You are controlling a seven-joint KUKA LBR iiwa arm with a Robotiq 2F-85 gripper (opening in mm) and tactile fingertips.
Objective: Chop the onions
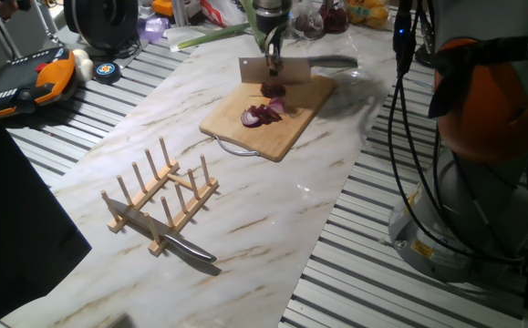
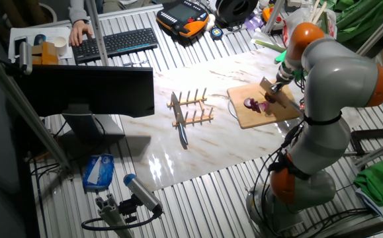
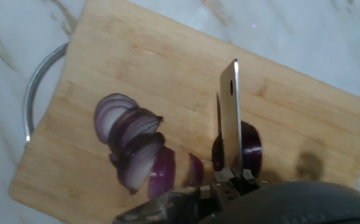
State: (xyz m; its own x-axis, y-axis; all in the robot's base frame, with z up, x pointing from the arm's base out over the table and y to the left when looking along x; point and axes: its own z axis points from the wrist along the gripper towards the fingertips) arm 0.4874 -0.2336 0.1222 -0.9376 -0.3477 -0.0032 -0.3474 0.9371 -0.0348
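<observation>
the onions, a small glossy dark purple-red bulb partly cut (image 3: 249, 149) with a fan of thin purple slices (image 3: 136, 146) lying beside it, are seen on a pale wooden cutting board with a metal loop handle (image 3: 130, 68) set on the white marble-patterned table (image 1: 273, 228). a steel cleaver with a flat rectangular blade (image 3: 230, 118) is held by the two-finger gripper (image 1: 271, 56), whose fingers are closed on the top of the blade, and the blade is poised over the uncut remainder, close to or touching it; which cannot be told. since the remainder is rounded and nothing steadies it, it may be rolled or pushed aside under a downward cut, so that an uneven slice is made or pieces are knocked off the board. a skewed descent could also drive the edge hard into the wood.
</observation>
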